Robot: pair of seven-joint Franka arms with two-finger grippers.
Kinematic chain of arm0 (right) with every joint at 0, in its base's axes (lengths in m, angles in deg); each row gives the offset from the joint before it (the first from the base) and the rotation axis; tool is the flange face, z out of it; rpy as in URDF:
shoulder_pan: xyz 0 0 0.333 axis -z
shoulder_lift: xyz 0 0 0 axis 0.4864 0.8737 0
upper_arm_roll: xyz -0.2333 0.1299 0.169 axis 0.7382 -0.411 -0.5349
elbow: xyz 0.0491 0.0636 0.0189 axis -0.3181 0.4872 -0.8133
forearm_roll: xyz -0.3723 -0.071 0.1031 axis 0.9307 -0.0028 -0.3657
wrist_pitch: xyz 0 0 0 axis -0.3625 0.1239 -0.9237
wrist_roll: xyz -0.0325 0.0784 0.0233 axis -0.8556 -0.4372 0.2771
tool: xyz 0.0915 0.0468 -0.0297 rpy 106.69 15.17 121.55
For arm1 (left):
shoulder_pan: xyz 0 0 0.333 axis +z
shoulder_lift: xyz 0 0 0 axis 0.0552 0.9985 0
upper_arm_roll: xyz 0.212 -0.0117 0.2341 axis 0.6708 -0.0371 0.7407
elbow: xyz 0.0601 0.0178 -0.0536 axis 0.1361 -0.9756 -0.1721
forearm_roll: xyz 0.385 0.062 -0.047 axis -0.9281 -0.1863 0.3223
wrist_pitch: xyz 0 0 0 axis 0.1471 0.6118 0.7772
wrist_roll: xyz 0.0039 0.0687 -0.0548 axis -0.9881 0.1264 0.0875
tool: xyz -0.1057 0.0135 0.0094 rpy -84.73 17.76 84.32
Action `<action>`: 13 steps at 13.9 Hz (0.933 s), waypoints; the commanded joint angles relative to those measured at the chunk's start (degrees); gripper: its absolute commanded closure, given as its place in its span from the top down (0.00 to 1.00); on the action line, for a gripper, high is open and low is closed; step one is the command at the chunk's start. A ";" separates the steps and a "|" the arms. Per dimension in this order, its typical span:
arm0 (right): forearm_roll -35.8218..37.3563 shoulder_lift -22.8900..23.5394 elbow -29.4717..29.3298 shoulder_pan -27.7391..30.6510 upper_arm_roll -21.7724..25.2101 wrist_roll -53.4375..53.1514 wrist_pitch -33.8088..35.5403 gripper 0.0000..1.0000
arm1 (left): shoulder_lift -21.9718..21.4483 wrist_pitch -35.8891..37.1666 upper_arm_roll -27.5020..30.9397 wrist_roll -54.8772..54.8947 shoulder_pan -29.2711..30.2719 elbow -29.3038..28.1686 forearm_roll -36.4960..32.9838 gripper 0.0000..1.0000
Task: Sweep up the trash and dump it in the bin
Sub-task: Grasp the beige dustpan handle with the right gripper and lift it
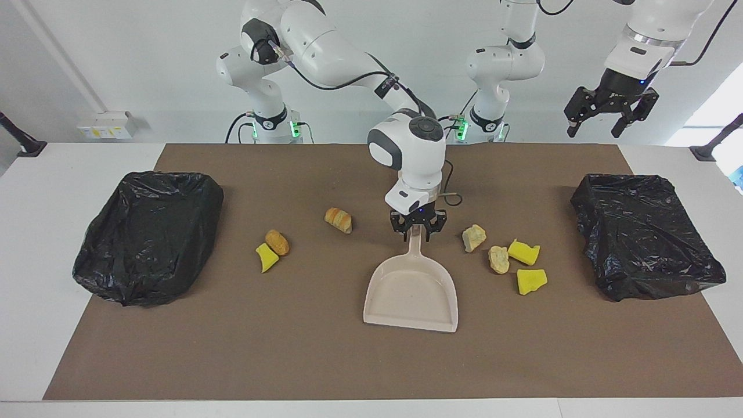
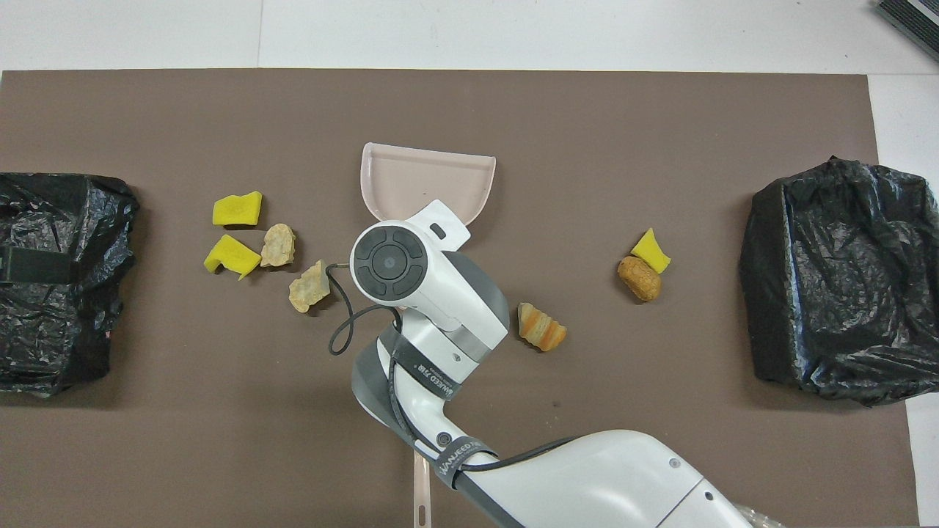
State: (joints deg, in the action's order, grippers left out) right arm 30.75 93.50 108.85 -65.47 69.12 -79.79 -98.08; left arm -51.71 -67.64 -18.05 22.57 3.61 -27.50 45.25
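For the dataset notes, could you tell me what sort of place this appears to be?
Probably a robotics lab test bench: two white robot arms mounted at a white table covered by a brown mat, with staged yellow sponge wedges and two black-bagged bins.
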 commanded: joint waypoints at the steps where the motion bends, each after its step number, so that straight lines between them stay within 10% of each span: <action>1: 0.96 -0.25 -0.54 0.50 -0.21 -1.13 0.90 0.23 | -0.34 -0.07 0.13 -0.27 0.17 -0.09 0.78 1.00; 4: -0.27 -2.17 0.51 2.52 -0.29 -0.87 0.98 0.00 | -0.34 -0.07 0.13 -0.27 0.17 -0.09 0.78 1.00; 13: -6.50 -10.34 2.19 8.14 -0.38 18.78 10.19 0.00 | -0.34 0.19 0.13 -0.36 0.17 0.00 0.78 1.00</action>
State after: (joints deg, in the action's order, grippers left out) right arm 27.58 86.93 108.92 -59.78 69.35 -68.42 -90.44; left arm -51.71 -67.64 -18.05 22.57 3.61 -27.50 45.25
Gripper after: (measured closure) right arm 0.678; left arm 0.000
